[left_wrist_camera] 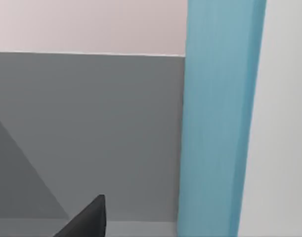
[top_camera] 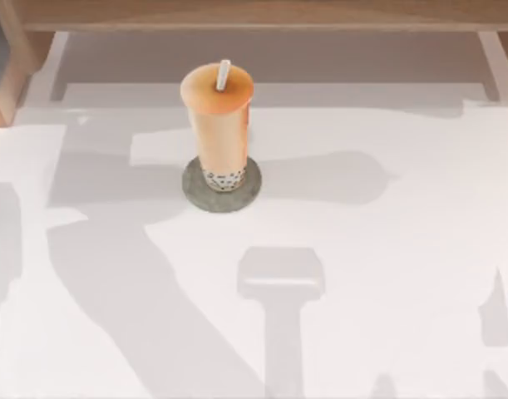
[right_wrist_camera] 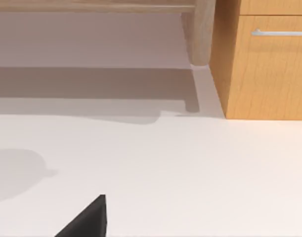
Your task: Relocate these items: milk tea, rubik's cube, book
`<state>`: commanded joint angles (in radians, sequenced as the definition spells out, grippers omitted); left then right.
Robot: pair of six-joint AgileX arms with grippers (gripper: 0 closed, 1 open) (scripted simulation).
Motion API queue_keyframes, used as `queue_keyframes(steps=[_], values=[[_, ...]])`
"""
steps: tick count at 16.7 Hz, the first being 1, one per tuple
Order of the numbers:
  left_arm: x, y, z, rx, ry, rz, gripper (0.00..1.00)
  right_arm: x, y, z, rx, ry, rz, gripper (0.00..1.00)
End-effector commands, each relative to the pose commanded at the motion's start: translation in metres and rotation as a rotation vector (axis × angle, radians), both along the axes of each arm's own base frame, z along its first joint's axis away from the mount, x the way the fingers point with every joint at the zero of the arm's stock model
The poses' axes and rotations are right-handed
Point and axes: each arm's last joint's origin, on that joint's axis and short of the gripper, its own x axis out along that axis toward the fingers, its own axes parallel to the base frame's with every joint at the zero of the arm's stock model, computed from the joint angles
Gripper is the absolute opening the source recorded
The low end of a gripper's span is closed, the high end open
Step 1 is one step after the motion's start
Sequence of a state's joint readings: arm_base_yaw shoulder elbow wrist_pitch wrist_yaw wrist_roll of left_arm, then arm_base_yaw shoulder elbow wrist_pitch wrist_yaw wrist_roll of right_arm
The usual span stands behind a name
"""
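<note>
Milk tea point(top_camera: 218, 125) is standing upright on the grey disc point(top_camera: 194, 188), left of the table's point(top_camera: 387, 274) middle. I'm holding both arms back; whether either pincer is spread, I cannot tell. I'm planning a level, mid-cup side grasp, avoiding tipping it.

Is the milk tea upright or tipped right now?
Upright. In the top view the milk tea stands on the grey disc, pearls at the base, orange lid and white straw on top.
</note>
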<state>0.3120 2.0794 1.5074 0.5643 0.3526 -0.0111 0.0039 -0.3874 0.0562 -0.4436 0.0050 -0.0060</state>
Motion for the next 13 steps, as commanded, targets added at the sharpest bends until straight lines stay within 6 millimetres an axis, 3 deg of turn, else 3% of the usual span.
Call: queue_keyframes(steps=[2,13], values=[[0.0,0.0,0.0,0.0,0.0,0.0,1.0,0.0,0.0,0.0,0.0,0.0,0.0,1.0],[0.0,0.0,0.0,0.0,0.0,0.0,0.17,0.0,0.0,0.0,0.0,0.0,0.0,1.0]])
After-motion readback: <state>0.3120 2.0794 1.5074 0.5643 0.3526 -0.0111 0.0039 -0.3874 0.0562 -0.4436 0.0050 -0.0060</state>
